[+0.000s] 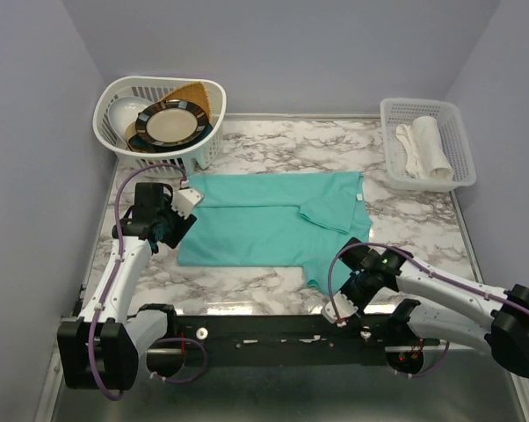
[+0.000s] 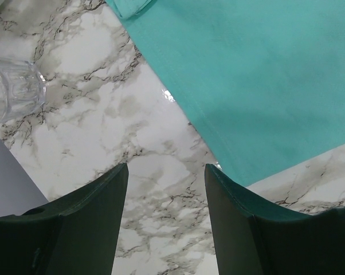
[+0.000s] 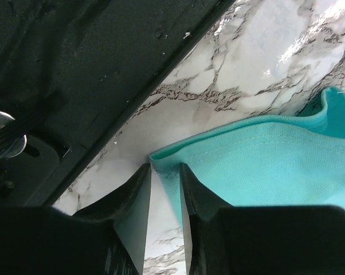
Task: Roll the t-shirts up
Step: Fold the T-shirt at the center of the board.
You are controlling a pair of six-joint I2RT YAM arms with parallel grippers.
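Observation:
A teal-green t-shirt (image 1: 273, 220) lies flat across the middle of the marble table, with a sleeve folded over at its right. My left gripper (image 1: 187, 198) hovers at the shirt's near left corner. In the left wrist view it (image 2: 167, 167) stands open over bare marble, and the t-shirt (image 2: 258, 74) edge lies just right of the right finger. My right gripper (image 1: 339, 309) is at the shirt's near right corner. In the right wrist view its jaws (image 3: 165, 167) stand close together around the hemmed corner of the t-shirt (image 3: 264, 166), with a narrow gap still showing.
A white dish basket (image 1: 115, 145) with plates stands at the back left, just behind the left gripper. A clear glass (image 2: 12, 86) stands near it. A white basket (image 1: 385, 132) holding rolled white cloth (image 1: 427, 145) is at the back right. A black rail (image 1: 273, 334) runs along the near edge.

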